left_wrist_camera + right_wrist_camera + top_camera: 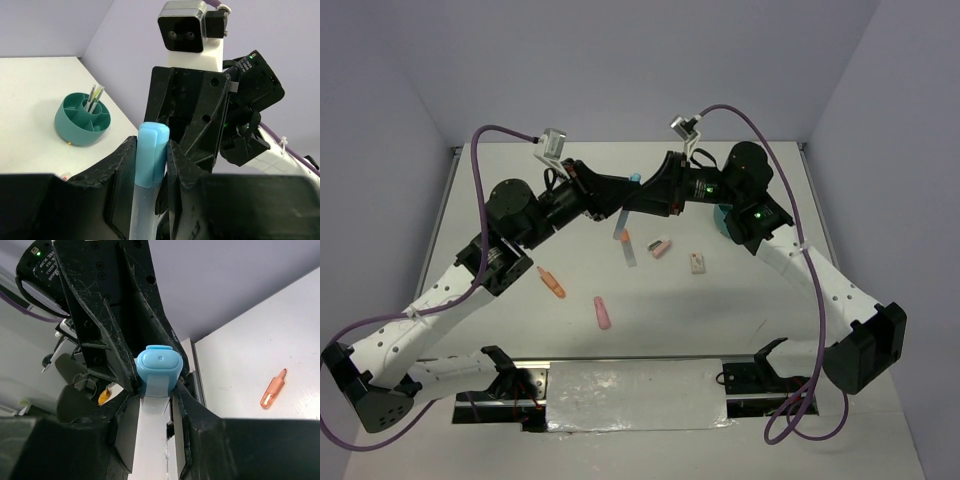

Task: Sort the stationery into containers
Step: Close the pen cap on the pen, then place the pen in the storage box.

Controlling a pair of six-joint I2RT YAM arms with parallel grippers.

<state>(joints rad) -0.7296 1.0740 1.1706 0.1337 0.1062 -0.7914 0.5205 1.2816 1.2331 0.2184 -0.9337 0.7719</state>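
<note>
Overhead view facing down, two close wrist views sharing blue highlighter (pixel 152 150)

A robotics lab is indicated: two robot arms (pixel 435 300) are bolted to a white table (pixel 720 310) enclosed by bare lilac walls (pixel 620 60).

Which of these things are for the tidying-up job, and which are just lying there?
For the job:
- blue highlighter, held up in the air
- teal organiser, with thin pens standing in it
- orange highlighter
- pink highlighter
- clear pen
- pink eraser
- white eraser

Just lying about:
- silver sheet at the near edge
- purple cable
</note>
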